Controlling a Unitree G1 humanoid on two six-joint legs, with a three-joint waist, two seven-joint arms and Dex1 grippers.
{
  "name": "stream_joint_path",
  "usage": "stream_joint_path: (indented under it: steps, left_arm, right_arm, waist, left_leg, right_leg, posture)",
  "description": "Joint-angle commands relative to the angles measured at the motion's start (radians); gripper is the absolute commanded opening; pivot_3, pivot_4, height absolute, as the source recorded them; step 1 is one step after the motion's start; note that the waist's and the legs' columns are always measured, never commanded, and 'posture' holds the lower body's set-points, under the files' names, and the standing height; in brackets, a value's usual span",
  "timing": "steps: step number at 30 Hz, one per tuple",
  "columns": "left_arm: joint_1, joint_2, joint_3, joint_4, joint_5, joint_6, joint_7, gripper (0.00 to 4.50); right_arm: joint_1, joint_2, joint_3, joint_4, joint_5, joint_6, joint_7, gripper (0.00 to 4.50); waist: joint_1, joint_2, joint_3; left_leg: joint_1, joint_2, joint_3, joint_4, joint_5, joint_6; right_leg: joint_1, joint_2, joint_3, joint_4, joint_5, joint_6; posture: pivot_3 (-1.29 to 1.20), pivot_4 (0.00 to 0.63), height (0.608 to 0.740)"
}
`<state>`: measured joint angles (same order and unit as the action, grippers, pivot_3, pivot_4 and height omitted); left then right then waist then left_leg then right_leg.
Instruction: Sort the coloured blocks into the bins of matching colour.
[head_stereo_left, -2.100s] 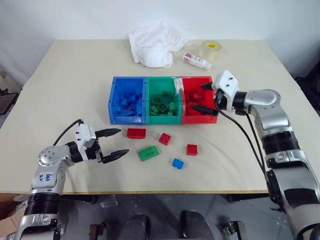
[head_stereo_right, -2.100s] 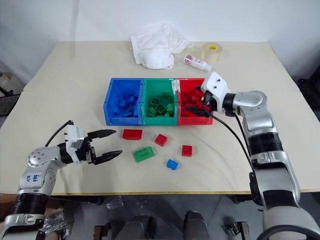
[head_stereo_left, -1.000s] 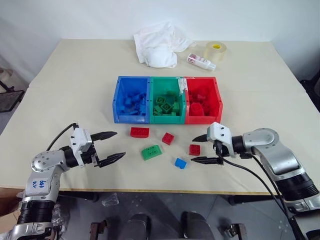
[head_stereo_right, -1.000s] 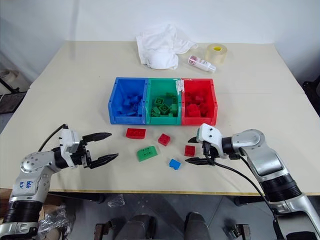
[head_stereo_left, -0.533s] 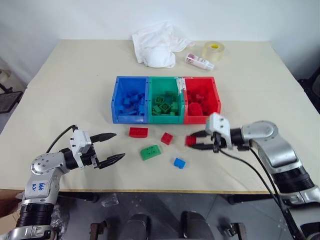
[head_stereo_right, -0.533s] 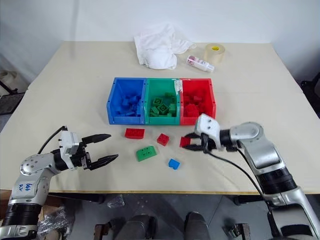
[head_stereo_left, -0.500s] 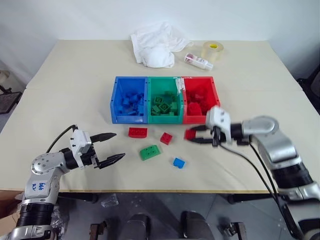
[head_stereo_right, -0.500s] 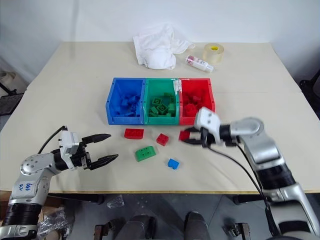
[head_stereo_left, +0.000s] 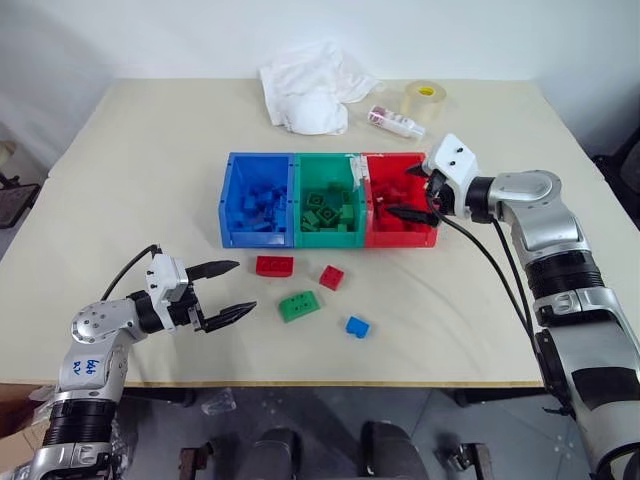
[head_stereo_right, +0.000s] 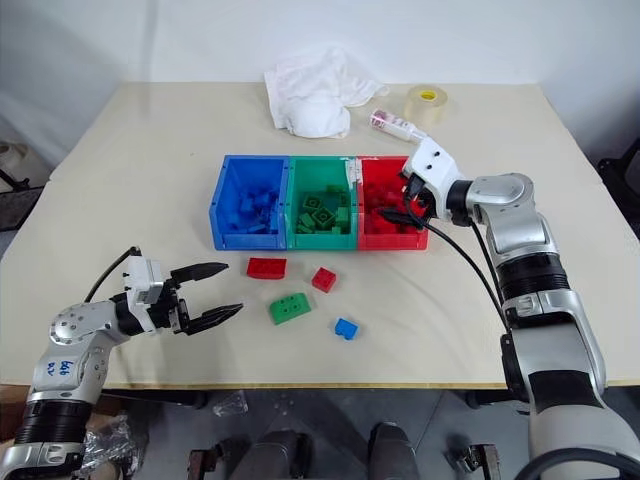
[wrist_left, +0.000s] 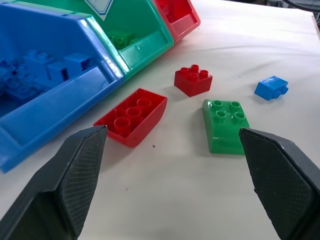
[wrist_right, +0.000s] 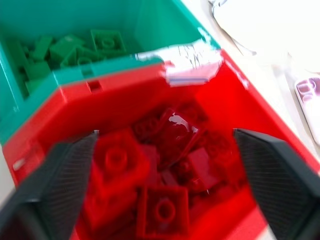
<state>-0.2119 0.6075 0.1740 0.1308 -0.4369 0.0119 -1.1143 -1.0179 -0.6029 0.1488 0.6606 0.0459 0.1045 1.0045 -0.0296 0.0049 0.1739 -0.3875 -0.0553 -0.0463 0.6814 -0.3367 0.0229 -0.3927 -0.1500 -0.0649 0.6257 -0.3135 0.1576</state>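
A pale beige table (head_stereo_left: 150, 170) with a smooth top stands against a plain white wall (head_stereo_left: 200, 35). Even, soft light falls across it, casting faint shadows. Below the table's near edge lies a grey floor (head_stereo_left: 320, 420). Dark furniture (head_stereo_left: 15, 200) shows at the left edge.

Silver arms, white wrists, black hand (head_stereo_left: 222, 290) fingers, cables.
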Motion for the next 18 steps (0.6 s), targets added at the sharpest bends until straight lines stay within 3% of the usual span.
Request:
stream_joint_path:
  steps: [1,9,18]
  left_arm:
    - [0.001,0.003,0.006,-0.019,-0.008,-0.011,-0.003,4.50]
    - [-0.012,0.003,0.002,-0.005,-0.008,-0.013,-0.012,4.50]
    - [-0.015,0.018,0.010,0.019,-0.007,-0.019,-0.038,4.50]
  right_arm:
    - [0.011,-0.028,-0.035,-0.060,0.015,-0.021,0.028,4.48]
    - [0.238,-0.156,-0.128,-0.370,0.151,0.091,0.171,4.48]
    - [0.605,-0.443,-0.263,-0.663,0.276,0.278,0.328,4.48]
  waist:
    - [-0.002,0.000,0.000]
    - [0.007,0.000,0.000]
    - [0.028,0.000,0.000]
  left_leg:
    - [0.000,0.000,0.000,0.000,0.000,0.000]
    - [0.000,0.000,0.000,0.001,0.000,0.000]
    - [0.000,0.001,0.002,0.002,0.000,0.000]
  right_leg:
    - [0.000,0.000,0.000,0.000,0.000,0.000]
    - [0.000,0.000,0.000,0.000,0.000,0.000]
    - [0.001,0.000,0.001,-0.001,0.000,0.000]
  posture:
    - [0.00,0.150,0.740]
    - [0.00,0.150,0.740]
    - [0.00,0.150,0.740]
